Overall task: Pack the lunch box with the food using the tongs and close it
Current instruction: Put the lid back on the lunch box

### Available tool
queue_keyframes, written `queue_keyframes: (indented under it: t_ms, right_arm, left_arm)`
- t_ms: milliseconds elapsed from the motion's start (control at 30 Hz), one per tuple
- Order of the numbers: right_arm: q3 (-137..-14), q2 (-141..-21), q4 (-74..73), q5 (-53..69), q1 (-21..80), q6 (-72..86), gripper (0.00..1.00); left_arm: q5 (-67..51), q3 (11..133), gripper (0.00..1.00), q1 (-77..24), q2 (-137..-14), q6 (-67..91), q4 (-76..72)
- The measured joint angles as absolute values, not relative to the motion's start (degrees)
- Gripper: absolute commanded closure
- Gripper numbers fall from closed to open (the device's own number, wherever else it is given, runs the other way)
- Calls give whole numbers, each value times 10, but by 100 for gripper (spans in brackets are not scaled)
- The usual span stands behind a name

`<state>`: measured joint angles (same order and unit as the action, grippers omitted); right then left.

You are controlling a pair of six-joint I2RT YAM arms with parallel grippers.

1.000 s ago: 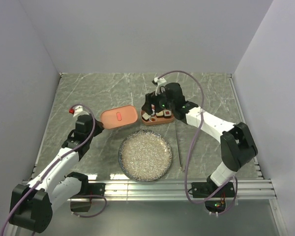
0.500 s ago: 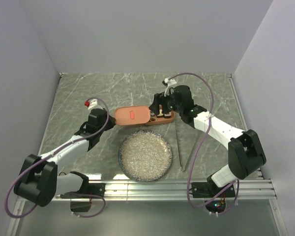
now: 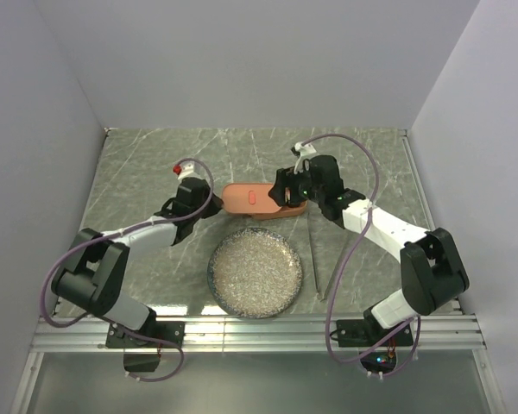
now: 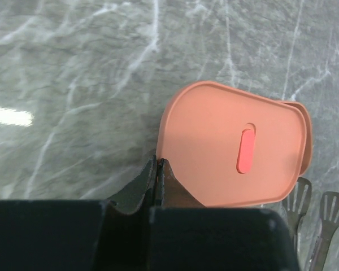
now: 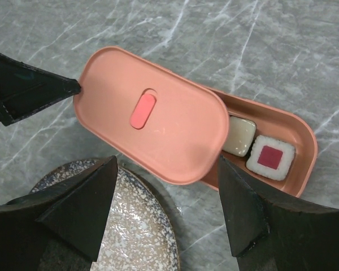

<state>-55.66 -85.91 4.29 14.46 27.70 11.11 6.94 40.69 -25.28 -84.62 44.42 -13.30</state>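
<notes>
The salmon-orange lid (image 4: 214, 141) with its red mark (image 4: 246, 150) lies slanted over the left part of the lunch box (image 5: 296, 141), leaving the right end uncovered. Two pieces of food show there, a cream one (image 5: 238, 135) and a white one with a red centre (image 5: 271, 157). My left gripper (image 4: 159, 162) is shut, and its tip (image 5: 68, 87) holds the lid's left end. My right gripper (image 5: 164, 209) hangs open above the lid's right end, holding nothing. The tongs (image 3: 315, 259) lie on the table right of the plate, their slotted tips (image 4: 296, 197) near the box.
A round speckled grey plate (image 3: 255, 272) sits just in front of the lunch box. Grey walls enclose the marble table on three sides. A metal rail (image 3: 259, 328) runs along the near edge.
My left gripper has slid to the right, carrying the lid across the table and onto the lunch box. The right gripper has backed off a little to the right and stays open.
</notes>
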Motion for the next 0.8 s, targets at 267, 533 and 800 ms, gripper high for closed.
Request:
queue_keyframes:
  t_ms: [267, 533, 800]
  right_arm:
    - [-535, -858, 49, 133, 266, 115, 22]
    - [-528, -858, 51, 129, 257, 117, 22]
    - [-528, -858, 52, 131, 256, 121, 22]
  left_arm:
    - [57, 452, 100, -277, -904, 448, -152]
    - [50, 468, 100, -285, -943, 457, -165]
    - [47, 484, 100, -307, -971, 477, -183]
